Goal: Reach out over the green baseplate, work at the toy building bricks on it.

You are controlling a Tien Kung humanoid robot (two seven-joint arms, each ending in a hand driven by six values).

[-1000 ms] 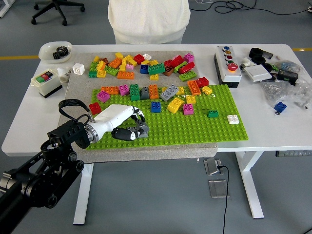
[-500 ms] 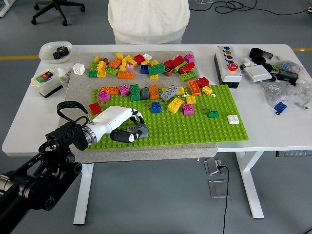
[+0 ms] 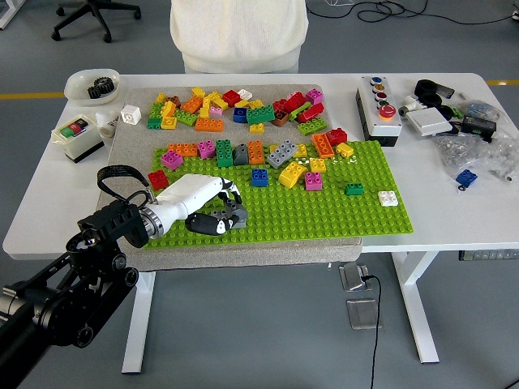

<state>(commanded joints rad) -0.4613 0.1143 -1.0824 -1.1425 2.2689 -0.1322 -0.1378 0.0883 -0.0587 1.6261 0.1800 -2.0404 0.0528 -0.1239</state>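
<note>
1. The left hand [image 3: 212, 209] rests on the near-left corner of the green baseplate [image 3: 324, 212], palm down, fingers curled over a grey brick [image 3: 231, 217] that lies under the fingertips. It looks like a loose grip on that brick, though I cannot tell how firm it is.
2. Against the pictures just before, the hand has barely shifted: it drew a touch toward the baseplate's near-left corner half a second ago and now sits back where it was a second ago. The grey brick is under it all along.
3. The person [image 3: 239, 32] at the tabletop's far side has stepped a little to the left; the person's hands are not visible.
4. The bricks on the baseplate's far edge, among them a blue brick [image 3: 259, 177] and a yellow brick [image 3: 291, 175], lie as before. The loose pile [image 3: 235, 107] beyond the baseplate is also unchanged.
5. My reading: the hand is settling its hold, not carrying anything, so the task is at an early stage, with no brick visibly placed by the robot.
6. The right hand is out of view.
</note>
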